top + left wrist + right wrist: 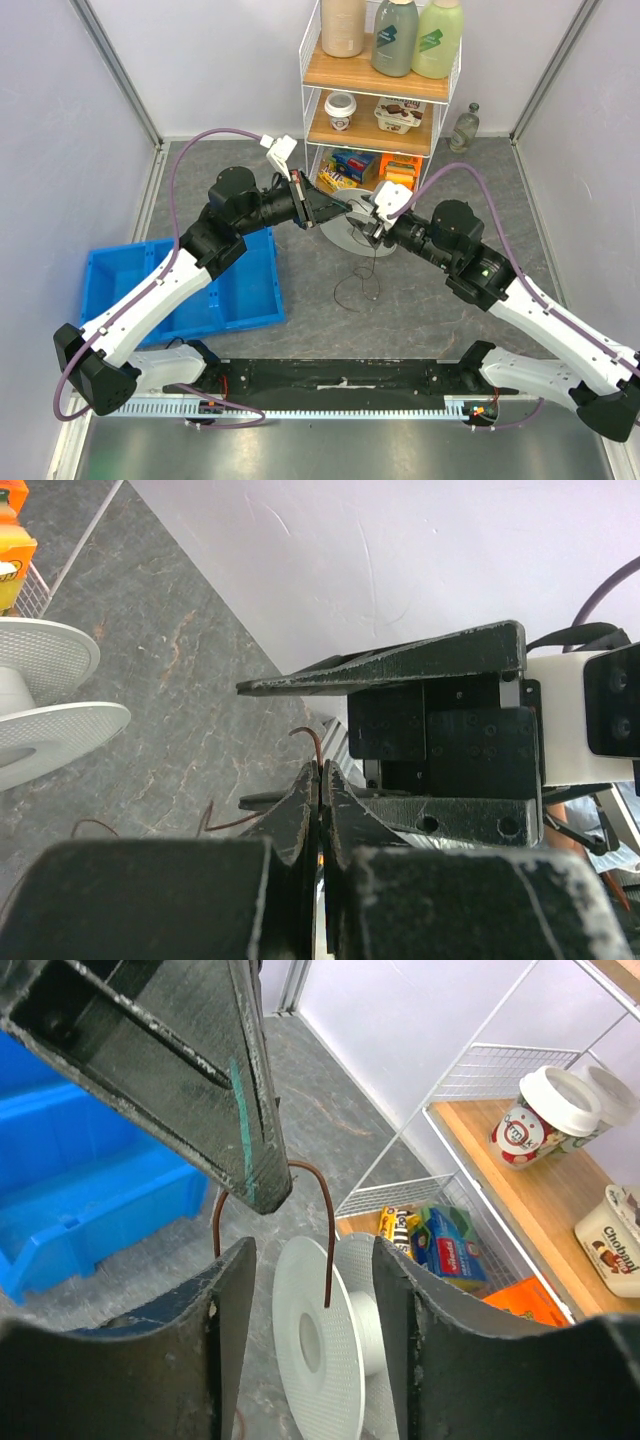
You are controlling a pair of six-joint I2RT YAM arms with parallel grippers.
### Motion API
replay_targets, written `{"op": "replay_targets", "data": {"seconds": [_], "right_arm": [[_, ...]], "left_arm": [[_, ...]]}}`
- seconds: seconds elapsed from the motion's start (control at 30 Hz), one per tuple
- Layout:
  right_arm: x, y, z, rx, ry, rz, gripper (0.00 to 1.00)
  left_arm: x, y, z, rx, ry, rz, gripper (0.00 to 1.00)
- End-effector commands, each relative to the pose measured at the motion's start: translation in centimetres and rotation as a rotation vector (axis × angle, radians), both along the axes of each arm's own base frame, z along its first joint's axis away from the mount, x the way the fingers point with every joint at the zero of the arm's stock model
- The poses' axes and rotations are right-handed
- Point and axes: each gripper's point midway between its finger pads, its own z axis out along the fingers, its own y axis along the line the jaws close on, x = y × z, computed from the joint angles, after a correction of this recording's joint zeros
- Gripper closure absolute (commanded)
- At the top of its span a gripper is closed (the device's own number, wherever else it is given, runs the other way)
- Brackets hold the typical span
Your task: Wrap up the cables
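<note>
Both by the spool (295,1290): left gripper (320,778) pinches the cable (328,1230), right gripper (315,1245) wide.

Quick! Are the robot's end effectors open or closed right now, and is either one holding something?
Left end effector: closed, pinching the thin wire.
Right end effector: open, holding nothing.
</note>
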Motion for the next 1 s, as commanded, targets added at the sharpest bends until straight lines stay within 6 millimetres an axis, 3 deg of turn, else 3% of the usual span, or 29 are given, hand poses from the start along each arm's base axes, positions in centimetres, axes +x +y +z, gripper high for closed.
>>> {"op": "replay_targets", "data": {"seconds": [0.0, 0.2, 0.33, 0.43, 0.7, 0.97], "right_arm": [[-0.9, -1.0, 0.6, -0.033, -0.048, 0.01, 0.35], [-1.6, -1.7, -0.1, -0.115, -0.06, 0.03, 0.13], [-2.5, -0.8, 0.2, -0.097, -0.06, 0.101, 0.02], [-2.2, 0.2, 0.6, -0.059, -0.047, 0.119, 0.02], [0.6, -0.2, 2.4, 0.005, -0.144, -0.013, 0.03], [0.2, 0.5, 1.8, 0.0, -0.165, 0.034, 0.29]], "left_arm": [[0.2, 0.7, 0.9, 0.021, -0.082, 0.032, 0.98], [0.5, 0.9, 0.3, 0.065, -0.149, 0.041, 0.98], [0.6, 0.8, 0.4, 0.052, -0.126, 0.043, 0.98], [0.3, 0.3, 0.6, 0.02, -0.087, 0.017, 0.98], [-0.3, 0.1, 0.5, -0.002, -0.034, -0.011, 0.98], [-0.5, 0.1, 1.3, -0.046, -0.018, -0.012, 0.98]]}}
